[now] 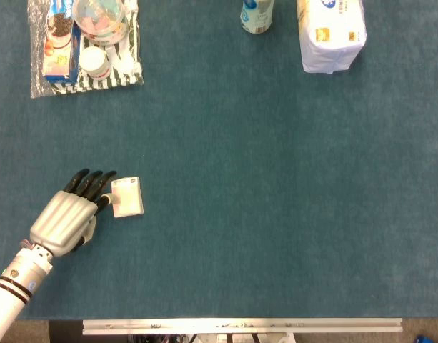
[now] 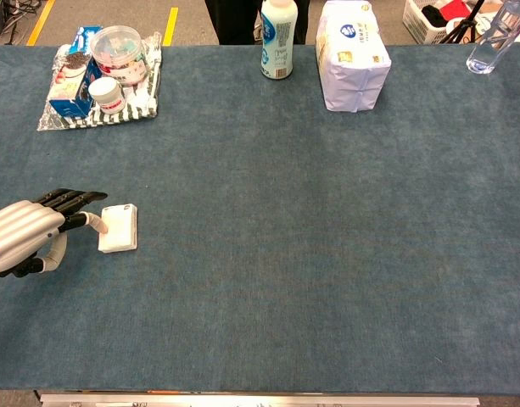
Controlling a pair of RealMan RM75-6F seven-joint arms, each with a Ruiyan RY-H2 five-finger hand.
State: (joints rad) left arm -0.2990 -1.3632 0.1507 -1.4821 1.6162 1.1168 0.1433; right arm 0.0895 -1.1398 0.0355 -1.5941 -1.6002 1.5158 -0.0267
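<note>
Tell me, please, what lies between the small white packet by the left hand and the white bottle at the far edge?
Only bare blue cloth: in the chest view nothing stands between the small white packet beside the left hand and the white bottle.
</note>
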